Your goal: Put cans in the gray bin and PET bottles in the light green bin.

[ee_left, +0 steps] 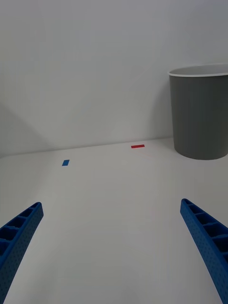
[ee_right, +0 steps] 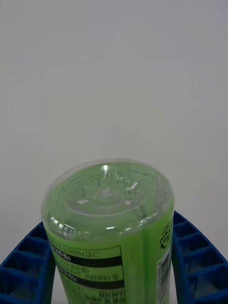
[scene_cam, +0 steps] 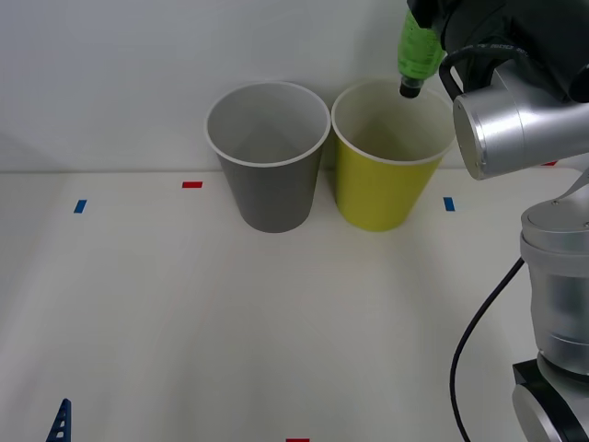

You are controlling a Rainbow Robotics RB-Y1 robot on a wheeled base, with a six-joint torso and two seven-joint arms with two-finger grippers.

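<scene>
white table (scene_cam: 230, 322), red tape marks (scene_cam: 191, 184), blue tape marks (scene_cam: 80, 206)

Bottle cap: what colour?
Black. The bottle hangs cap-down in the right gripper above the light green bin; front view shows it best.

Quick count of what's on view: two bins on the table, one gray bin (scene_cam: 268, 157) on the left and one light green bin (scene_cam: 386, 166) right beside it, both at the far side. One PET bottle (scene_cam: 419, 51), green label, black cap pointing down, up over the green bin's right rim. Tape marks: two blue (scene_cam: 80, 206) ones, far left and far right, plus three red ones, two far and one at the near edge.
</scene>
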